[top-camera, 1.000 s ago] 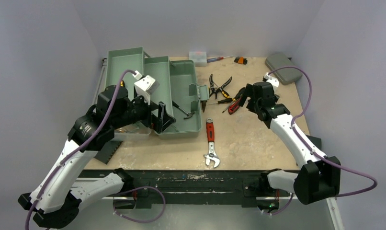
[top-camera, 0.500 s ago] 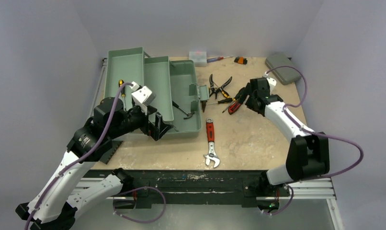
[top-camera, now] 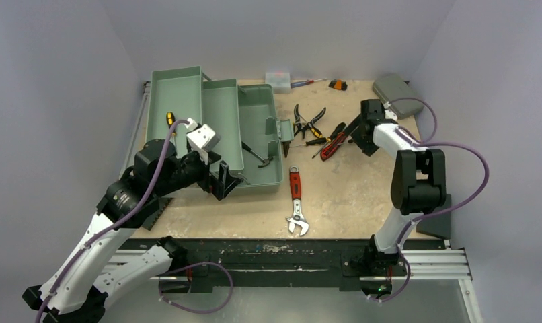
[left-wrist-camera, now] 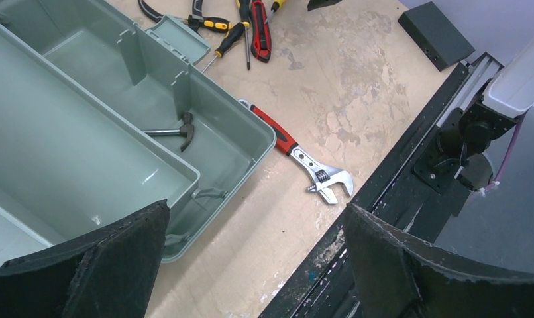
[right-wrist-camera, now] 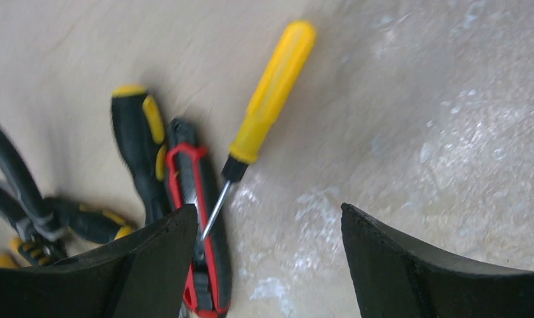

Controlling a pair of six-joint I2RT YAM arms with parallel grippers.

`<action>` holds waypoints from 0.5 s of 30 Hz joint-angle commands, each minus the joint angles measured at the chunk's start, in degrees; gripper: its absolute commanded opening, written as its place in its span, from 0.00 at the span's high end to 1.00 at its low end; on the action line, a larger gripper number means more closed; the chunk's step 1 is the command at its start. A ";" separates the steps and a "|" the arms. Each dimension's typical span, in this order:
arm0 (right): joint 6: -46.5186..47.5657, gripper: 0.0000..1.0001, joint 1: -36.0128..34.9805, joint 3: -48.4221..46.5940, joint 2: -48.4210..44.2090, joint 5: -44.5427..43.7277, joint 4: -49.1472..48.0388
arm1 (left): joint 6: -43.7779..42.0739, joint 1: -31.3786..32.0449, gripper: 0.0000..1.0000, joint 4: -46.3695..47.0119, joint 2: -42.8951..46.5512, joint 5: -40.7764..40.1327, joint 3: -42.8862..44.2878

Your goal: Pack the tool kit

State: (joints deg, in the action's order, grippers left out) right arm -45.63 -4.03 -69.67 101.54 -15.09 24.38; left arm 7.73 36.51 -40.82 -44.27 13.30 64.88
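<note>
Step in hand, I judge: picking the yellow screwdriver point(right-wrist-camera: 271, 93) from the table point(top-camera: 362, 195). The right fingers point(right-wrist-camera: 145, 265) stand open near its shaft, gripping nothing. Next they must lower and close on it. The left fingers point(left-wrist-camera: 85, 265), open too, hover by the open toolbox point(top-camera: 251, 183) on the table's left side.

- nothing legible in any of the views tbh: no brand, no number, no sign
- toolbox point(top-camera: 258, 176) and the loose tools on the bench point(top-camera: 362, 192): no lettering I can make out on any of them
- left arm point(top-camera: 124, 195) has a tiny pale mark on its black joint housing, could be a label, way too small to read
</note>
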 commanded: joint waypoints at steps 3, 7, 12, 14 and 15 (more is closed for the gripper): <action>-10.48 0.32 6.08 -2.36 4.09 4.31 -1.81 | -0.58 -0.04 0.00 2.47 0.08 1.96 0.06; -11.66 0.34 7.04 -3.66 5.97 4.62 -2.70 | -0.78 -0.12 0.00 2.40 0.61 1.38 -0.19; -14.01 0.34 7.21 -7.52 8.21 2.34 0.57 | -0.78 -0.51 0.00 2.37 0.79 1.50 -0.22; -14.94 0.39 7.24 -9.89 9.58 0.88 3.15 | -0.65 -0.77 0.00 2.34 0.70 1.78 -0.20; -15.34 0.40 7.23 -11.05 10.35 0.22 4.42 | -0.57 -0.94 0.00 2.36 0.68 1.92 -0.15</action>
State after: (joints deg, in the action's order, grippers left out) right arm -57.14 3.27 -75.72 110.43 -11.25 24.38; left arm 7.73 36.34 -40.77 -44.05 14.22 64.79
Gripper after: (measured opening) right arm 0.625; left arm 0.998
